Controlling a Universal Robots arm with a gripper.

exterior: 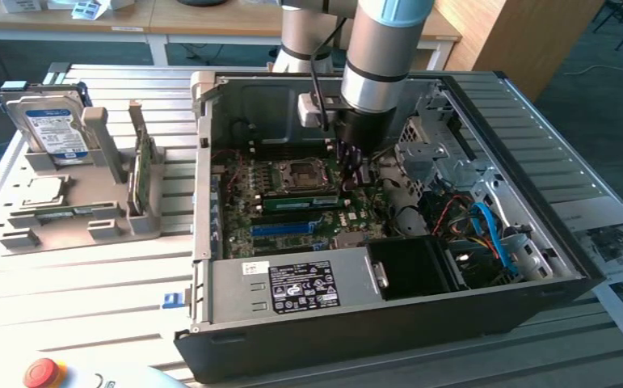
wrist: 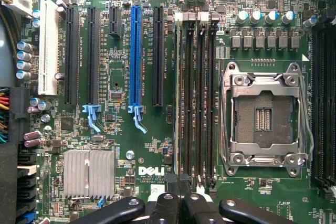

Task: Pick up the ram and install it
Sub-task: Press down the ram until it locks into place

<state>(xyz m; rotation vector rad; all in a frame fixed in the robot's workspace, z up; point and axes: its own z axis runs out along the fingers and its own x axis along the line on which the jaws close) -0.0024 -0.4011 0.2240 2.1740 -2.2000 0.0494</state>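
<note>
- Your fingers (wrist: 167,205) are drawn tight together. I cannot tell whether they pinch anything.
- The gripper (exterior: 351,166) hangs inside the case (exterior: 199,162), just above centre in the exterior frame, low over the board.
- The ram (exterior: 300,202) lies as a green strip just left of centre in that frame, directly below the socket (exterior: 295,174). In the wrist view it reads as a thin edge-on line (wrist: 180,103) in the memory slot farthest from the socket (wrist: 262,116), in line with the gripper (wrist: 181,198).
- My judgement: you are at the install step, with the ram at or in its slot and the closed tips near one end. Whether they touch it, I cannot tell.
- Seating likely calls for a straight downward press, kept square to the slot.
- Room is tight. Empty slots lie just beside the ram and the blue slot (wrist: 136,56) is on its far side.
- Cables (exterior: 484,226) crowd the right of the exterior frame, and there is open room only upward.
</note>
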